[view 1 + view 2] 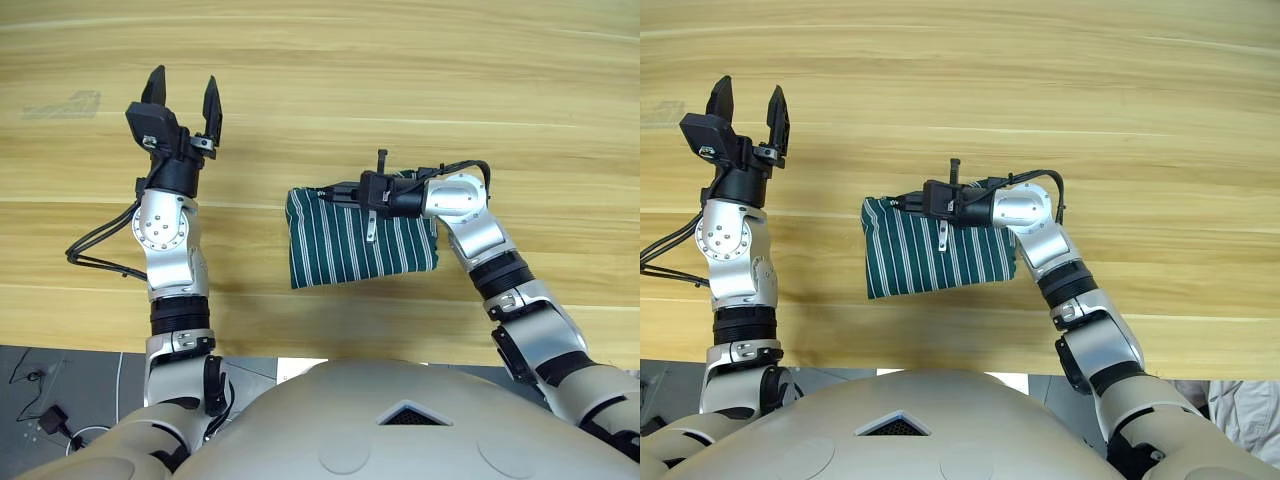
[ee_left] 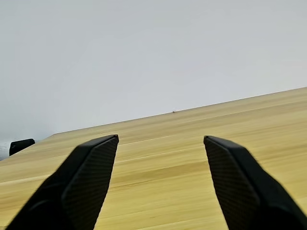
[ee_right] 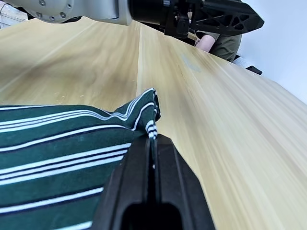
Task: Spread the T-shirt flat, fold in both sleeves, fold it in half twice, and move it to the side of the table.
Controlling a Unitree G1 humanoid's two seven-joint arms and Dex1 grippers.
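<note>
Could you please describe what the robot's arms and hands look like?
The left arm and right arm are silver-grey segments joined by black ribbed rings, with round, screw-dotted joint housings. Black cables loop outside each wrist. The left hand and right hand are black, each with two flat tapering fingers.

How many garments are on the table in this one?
1: the folded green striped T-shirt, on the table before the robot, its far edge pinched in the right gripper. Nothing else seems hidden.
</note>
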